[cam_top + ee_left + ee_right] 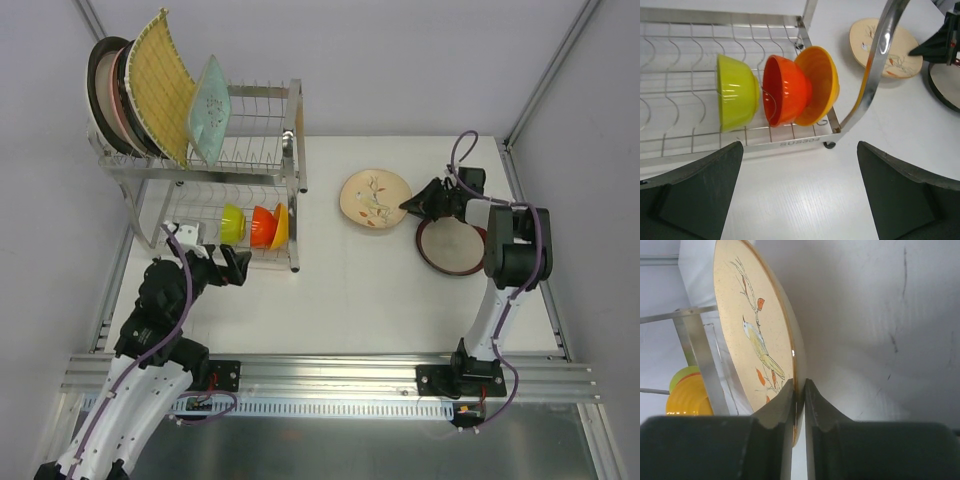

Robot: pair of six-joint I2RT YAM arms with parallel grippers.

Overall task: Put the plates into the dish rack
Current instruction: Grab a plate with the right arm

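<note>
Right gripper [799,392] clamping bird plate [752,335] rim, grip plain only in wrist view

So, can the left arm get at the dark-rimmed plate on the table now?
Probably not: that plate lies far across, partly under the right arm; the left gripper sits by the dish rack.

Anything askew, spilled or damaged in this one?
Nothing spilled or broken. One small oddity: on the dish rack's lower tier the orange bowl looks nested against the yellow bowl instead of in its own slot. The right fingers pinch the bird plate's rim squarely.
</note>
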